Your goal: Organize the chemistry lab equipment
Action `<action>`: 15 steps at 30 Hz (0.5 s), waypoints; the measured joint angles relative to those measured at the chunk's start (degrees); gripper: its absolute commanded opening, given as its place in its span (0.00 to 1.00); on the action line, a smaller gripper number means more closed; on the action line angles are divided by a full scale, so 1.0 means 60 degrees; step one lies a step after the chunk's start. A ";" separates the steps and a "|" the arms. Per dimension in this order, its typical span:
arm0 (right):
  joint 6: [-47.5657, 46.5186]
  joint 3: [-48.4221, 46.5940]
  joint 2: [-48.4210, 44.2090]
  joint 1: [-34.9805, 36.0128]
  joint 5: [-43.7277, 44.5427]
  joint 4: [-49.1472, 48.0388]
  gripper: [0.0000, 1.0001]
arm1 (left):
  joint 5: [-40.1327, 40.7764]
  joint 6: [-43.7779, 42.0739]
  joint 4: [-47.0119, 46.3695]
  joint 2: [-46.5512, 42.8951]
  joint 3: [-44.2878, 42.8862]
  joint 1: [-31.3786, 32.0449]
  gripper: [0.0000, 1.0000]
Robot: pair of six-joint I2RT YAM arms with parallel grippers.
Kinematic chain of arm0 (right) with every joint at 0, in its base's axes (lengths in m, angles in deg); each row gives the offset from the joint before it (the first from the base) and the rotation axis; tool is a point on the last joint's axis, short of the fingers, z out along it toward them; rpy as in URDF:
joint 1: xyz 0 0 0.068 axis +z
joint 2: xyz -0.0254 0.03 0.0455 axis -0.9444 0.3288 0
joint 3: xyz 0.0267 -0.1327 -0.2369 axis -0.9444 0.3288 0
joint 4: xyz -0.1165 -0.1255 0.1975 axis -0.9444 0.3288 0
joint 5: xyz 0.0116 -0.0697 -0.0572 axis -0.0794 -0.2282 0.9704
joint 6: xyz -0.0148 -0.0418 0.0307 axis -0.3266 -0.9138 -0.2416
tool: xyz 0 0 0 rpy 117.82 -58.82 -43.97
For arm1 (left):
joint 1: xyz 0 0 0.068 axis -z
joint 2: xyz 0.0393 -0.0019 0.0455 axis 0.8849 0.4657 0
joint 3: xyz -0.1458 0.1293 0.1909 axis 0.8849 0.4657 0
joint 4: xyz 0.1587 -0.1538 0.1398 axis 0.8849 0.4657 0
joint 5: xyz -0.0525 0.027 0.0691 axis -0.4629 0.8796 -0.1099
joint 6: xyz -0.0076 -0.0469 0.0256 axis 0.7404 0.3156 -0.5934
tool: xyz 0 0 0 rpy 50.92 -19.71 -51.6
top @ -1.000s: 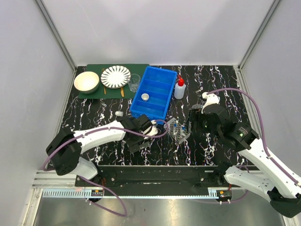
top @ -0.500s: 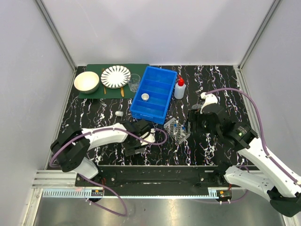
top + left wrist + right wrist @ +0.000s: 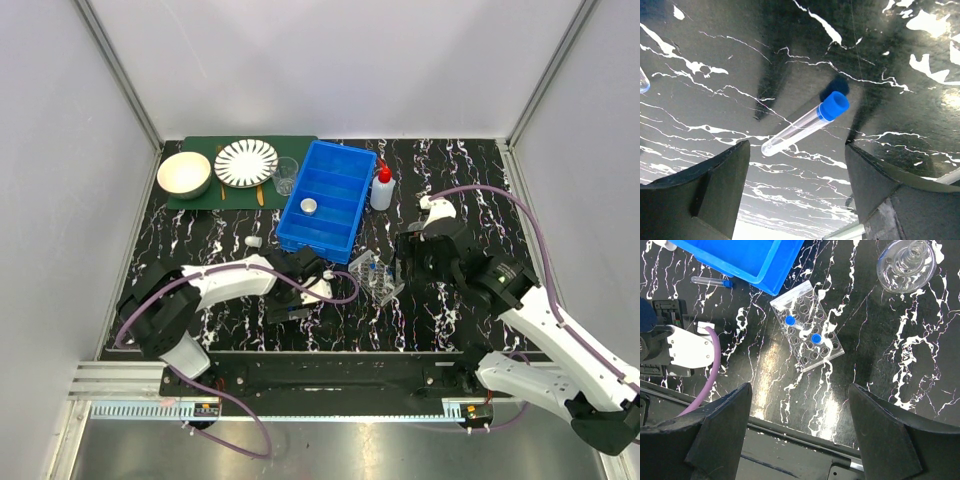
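Left hand [image 3: 797, 145], spread wide, brackets an untouched blue-capped tube [image 3: 802, 125] (right hand [image 3: 799, 390] likewise spread, empty).

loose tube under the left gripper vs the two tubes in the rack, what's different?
Pose: the loose tube lies flat on the table; the racked tubes stand upright, showing mostly their caps from above.
Place: the loose tube lies free between the open fingers of the left gripper, untouched; the racked tubes sit in holes of the clear rack.
Shared: clear bodies, blue caps.
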 measured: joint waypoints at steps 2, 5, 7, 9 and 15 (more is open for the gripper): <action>-0.0007 0.0000 0.0069 0.0000 0.0000 0.0000 0.83 | -0.0055 -0.0044 0.0000 0.0095 -0.0087 -0.0047 0.70; -0.0007 0.0000 0.0117 0.0000 0.0007 0.0000 0.83 | -0.0142 -0.0066 0.0044 0.0237 -0.0193 -0.0069 0.58; -0.0011 0.0000 0.0117 0.0000 0.0007 0.0000 0.83 | -0.0197 -0.0073 0.0022 0.0266 -0.0208 -0.0091 0.47; -0.0011 0.0000 0.0117 0.0000 0.0007 0.0000 0.82 | -0.0284 -0.0036 -0.0015 0.0273 -0.0211 -0.0124 0.38; -0.0011 0.0000 0.0117 0.0000 0.0007 0.0000 0.82 | -0.0510 0.0051 -0.0182 0.0310 -0.0219 -0.0226 0.23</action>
